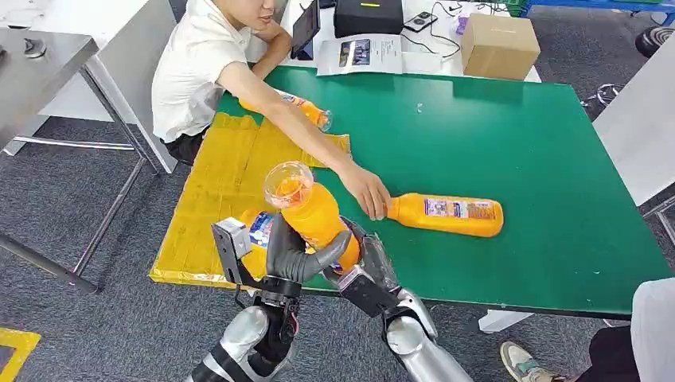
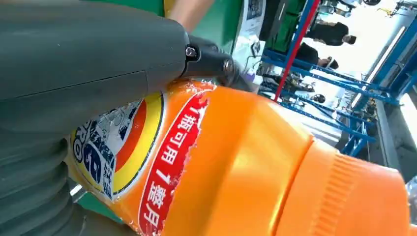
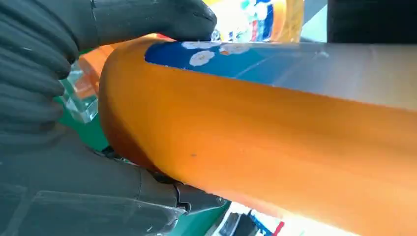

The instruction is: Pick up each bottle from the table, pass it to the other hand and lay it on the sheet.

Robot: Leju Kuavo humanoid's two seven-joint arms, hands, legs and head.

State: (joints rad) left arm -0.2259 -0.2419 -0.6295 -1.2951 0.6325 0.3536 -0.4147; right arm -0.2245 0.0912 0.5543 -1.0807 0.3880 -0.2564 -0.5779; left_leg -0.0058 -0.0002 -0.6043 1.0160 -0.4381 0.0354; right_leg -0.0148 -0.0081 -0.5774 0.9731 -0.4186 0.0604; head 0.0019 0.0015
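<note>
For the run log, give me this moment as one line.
stage: handover | left hand: grips orange bottle | right hand: also on it | second bottle: on green table, person's hand touching | yellow sheet: one bottle lying

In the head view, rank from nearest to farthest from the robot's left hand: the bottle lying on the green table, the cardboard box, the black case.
1. Bottle on the green table, right of the left hand.
2. Cardboard box, far right.
3. Black case, far edge; close to the box's distance, ranking uncertain.
</note>
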